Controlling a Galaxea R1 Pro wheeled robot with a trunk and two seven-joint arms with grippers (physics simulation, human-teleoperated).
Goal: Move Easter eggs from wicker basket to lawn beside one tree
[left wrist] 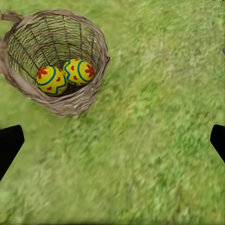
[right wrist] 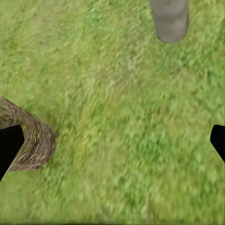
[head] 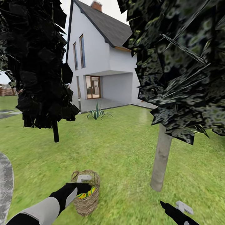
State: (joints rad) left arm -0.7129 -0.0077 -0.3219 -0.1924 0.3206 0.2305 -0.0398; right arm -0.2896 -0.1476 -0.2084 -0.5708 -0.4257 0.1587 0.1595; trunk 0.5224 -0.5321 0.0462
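Note:
The wicker basket (head: 87, 196) stands on the lawn (head: 118, 147) near the bottom of the head view. Two yellow Easter eggs (left wrist: 51, 79) (left wrist: 78, 71) with blue lines and red marks lie side by side on its floor. My left gripper (head: 85, 187) hovers over the basket's near side. It is open with nothing between its dark fingertips (left wrist: 9, 145), and the left wrist view looks onto grass beside the basket (left wrist: 56, 61). A tree with a pale grey trunk (head: 161, 159) stands right of the basket. My right gripper (head: 168, 208) hangs open and empty above the grass between the trunk (right wrist: 169, 18) and the basket (right wrist: 28, 145).
A second tree with a thin dark trunk (head: 55, 131) stands further back on the left. Behind the lawn are a spiky striped plant (head: 97, 113) and a white house (head: 100, 62). Grey paving (head: 4, 184) edges the lawn at the lower left.

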